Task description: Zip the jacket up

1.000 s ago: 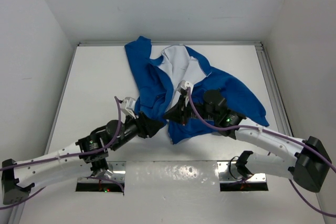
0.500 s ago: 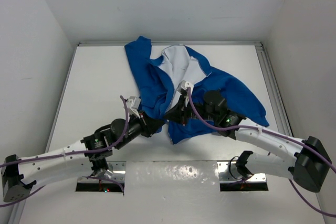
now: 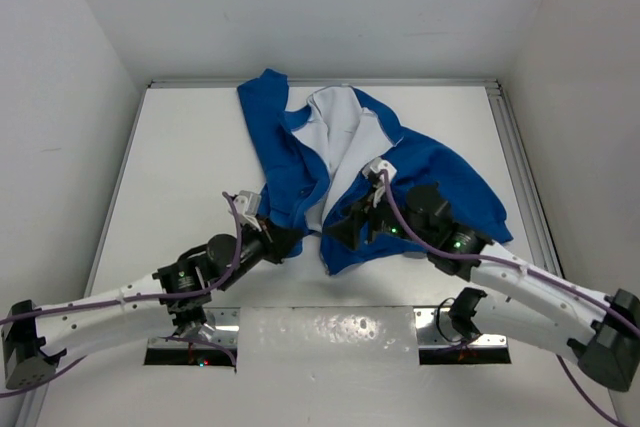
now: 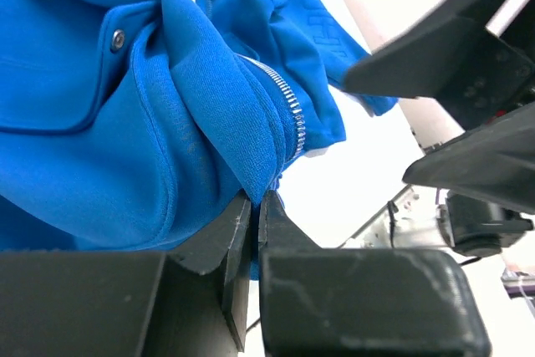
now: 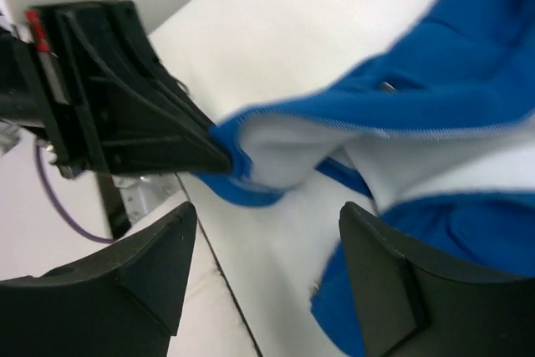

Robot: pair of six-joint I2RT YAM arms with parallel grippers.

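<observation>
The blue jacket [image 3: 440, 172] lies spread in the middle of the table, front open, with its white lining [image 3: 340, 132] showing. My left gripper [image 3: 298, 237] is shut on the lower end of the left front edge. In the left wrist view its jaws [image 4: 255, 206] pinch blue fabric just below the zipper teeth [image 4: 288, 110]. My right gripper [image 3: 335, 234] is just to the right of it, open. In the right wrist view its fingers [image 5: 267, 269] stand wide apart over bare table, with the jacket's edge [image 5: 251, 152] beyond the tips and the left gripper [image 5: 134, 114] holding that edge.
The white table [image 3: 180, 147] has a raised rail [image 3: 515, 147] along its right side and white walls all round. A shiny metal plate [image 3: 330, 332] with both arm bases lies at the near edge. The two grippers are close together at the jacket's hem.
The left gripper has shut on the jacket's lower edge. The right gripper has opened, let go of the fabric and drawn back a little to the right.
</observation>
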